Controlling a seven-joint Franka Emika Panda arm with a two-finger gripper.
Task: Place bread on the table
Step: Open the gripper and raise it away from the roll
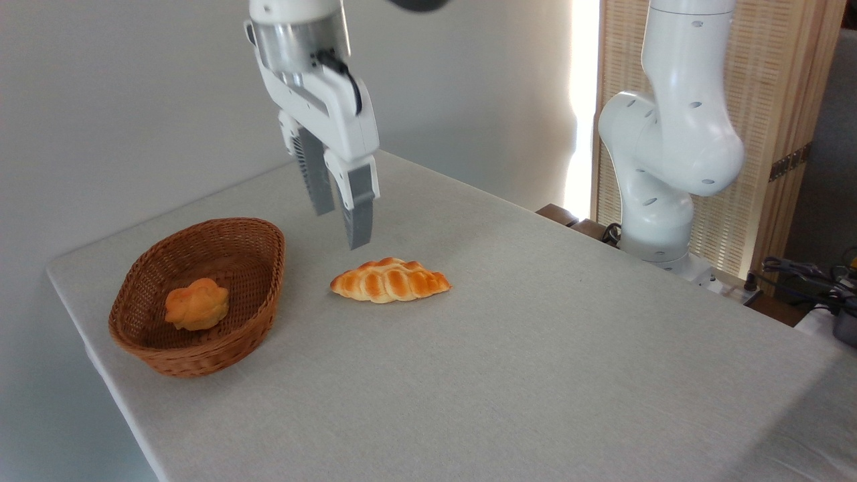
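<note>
Camera view: braided bread loaf [390, 280] lies flat on the grey desk [535, 348], just right of the wicker basket [261, 294]

Gripper [343, 224] hangs above the loaf's left end, clear of it, fingers [359, 207] wide apart and holding nothing. A small round orange bun [196, 304] sits inside the basket. White robot arm base [659, 201] stands at the desk's far right edge

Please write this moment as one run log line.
gripper: open, empty, above bread | braided bread: on table, outside wicker basket | bun: in basket
</note>
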